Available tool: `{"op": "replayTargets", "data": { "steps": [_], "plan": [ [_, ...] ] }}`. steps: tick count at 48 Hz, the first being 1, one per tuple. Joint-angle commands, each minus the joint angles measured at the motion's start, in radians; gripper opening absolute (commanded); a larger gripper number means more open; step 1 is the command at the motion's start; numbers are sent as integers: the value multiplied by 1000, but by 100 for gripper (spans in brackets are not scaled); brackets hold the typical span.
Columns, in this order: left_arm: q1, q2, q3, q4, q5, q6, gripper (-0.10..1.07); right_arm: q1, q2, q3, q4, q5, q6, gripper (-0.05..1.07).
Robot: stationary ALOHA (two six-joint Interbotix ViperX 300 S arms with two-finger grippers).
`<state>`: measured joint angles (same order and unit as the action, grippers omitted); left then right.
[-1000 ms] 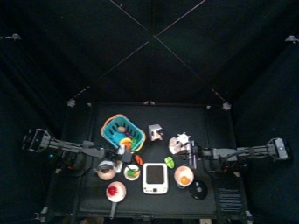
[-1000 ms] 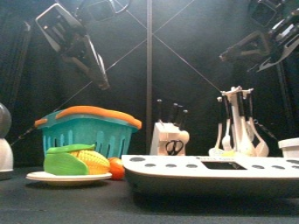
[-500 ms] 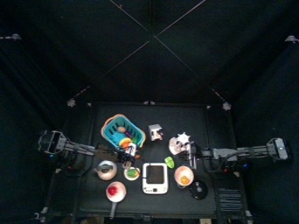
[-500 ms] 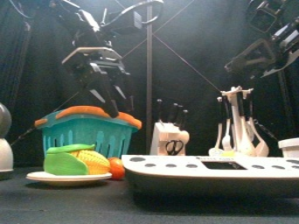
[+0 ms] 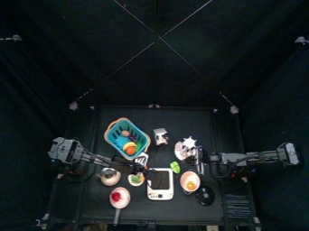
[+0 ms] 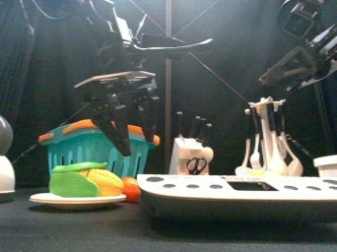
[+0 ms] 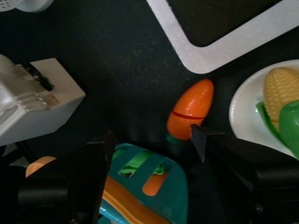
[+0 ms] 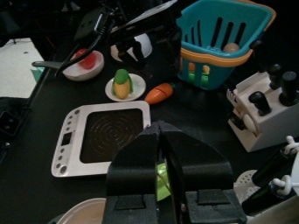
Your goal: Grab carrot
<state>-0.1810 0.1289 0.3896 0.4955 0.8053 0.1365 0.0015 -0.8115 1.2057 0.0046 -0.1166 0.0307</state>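
One carrot (image 7: 191,108) lies beneath the open left claw (image 7: 152,147).

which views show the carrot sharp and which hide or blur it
Left wrist view: carrot sharp and well lit between the open jaws of the left gripper. Right wrist view: small but clear. Front view: mostly hidden behind the plate. Top view: too small to tell.
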Motion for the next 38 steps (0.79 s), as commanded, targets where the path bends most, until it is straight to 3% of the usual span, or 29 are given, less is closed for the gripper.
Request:
{"op": "replayTargets", "data": {
  "steps": [1,12,26,38],
  "plan": [
    [2,-3,-21,-31,-21,21,99,2,3,-6,2,-5,0,1],
    [29,34,-18,-95,-48,74,99,2,3,0,3,-3,2,1],
    [97,64,-2,-103,-107,87,99,2,3,6,3,-3,2,1],
    [101,66,21,-158,-120,89,99,2,3,11,15,-3,2,1]
  ]
}}
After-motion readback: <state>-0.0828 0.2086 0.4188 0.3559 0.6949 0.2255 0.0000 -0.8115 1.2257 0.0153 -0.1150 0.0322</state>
